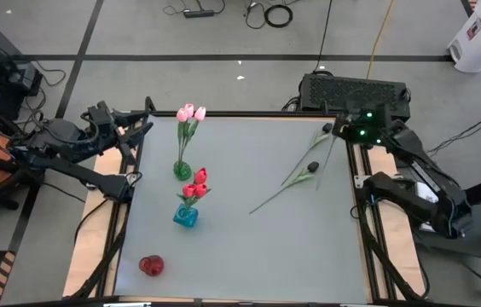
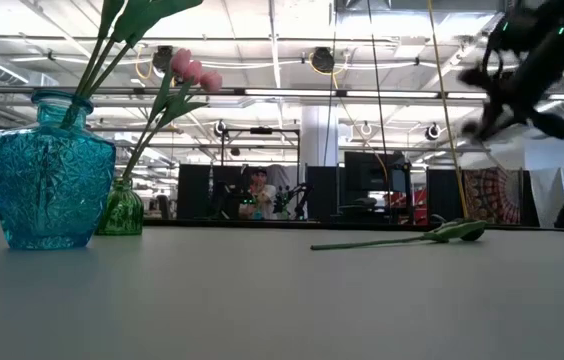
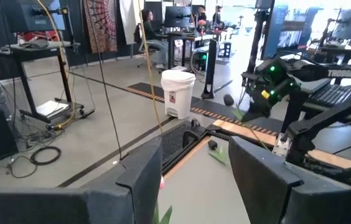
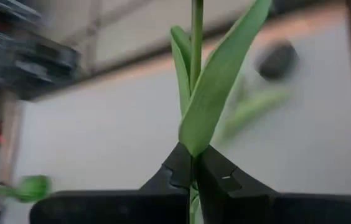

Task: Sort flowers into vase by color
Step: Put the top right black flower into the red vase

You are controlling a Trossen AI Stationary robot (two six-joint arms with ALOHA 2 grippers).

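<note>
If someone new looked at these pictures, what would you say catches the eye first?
Probably the right gripper, shut on a green stem with a long leaf, raised near the table's far right corner. Next come the bright vases along the left: pink tulips in a green vase, red tulips in a blue vase, and an empty red vase nearest.

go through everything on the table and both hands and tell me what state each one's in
Left hand: open, empty, at the table's left edge.
Right hand: shut on black tulip stem, lifted.
Second black tulip: lying flat.
Green vase: upright, holds pink tulips.
Blue vase: upright, holds red tulips.
Red vase: no flowers.
</note>
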